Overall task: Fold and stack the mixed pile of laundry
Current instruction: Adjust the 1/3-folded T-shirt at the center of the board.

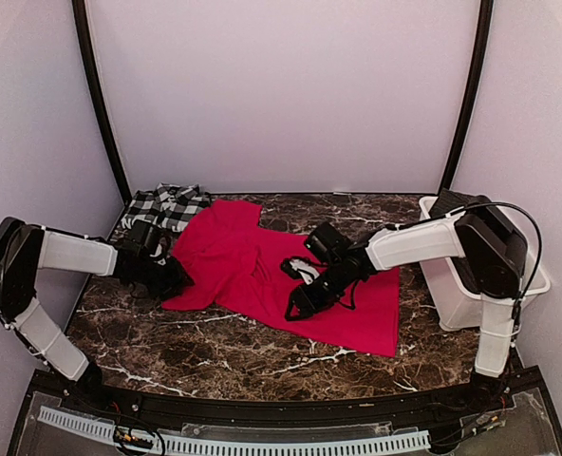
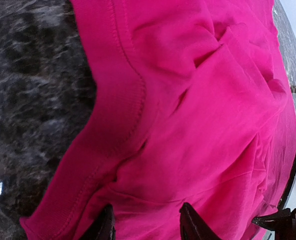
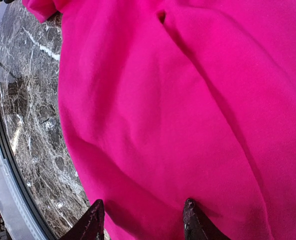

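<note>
Since the red shirt (image 1: 262, 271) lies spread on the table (image 1: 215, 351) with its long axis from the back left toward the front right, the left gripper (image 1: 172, 277) stands at its left edge and the right gripper (image 1: 300, 306) over its middle. Both have their fingers apart, low over the cloth, clamping nothing I can see. The checked shirt (image 1: 167, 204) is bunched at the back left corner, nearer the left gripper.

The left arm (image 1: 77, 255) hides part of the checked garment (image 1: 167, 204); its lettering cannot be read. The right arm (image 1: 414, 244) partly hides the bin (image 1: 452, 299).
</note>
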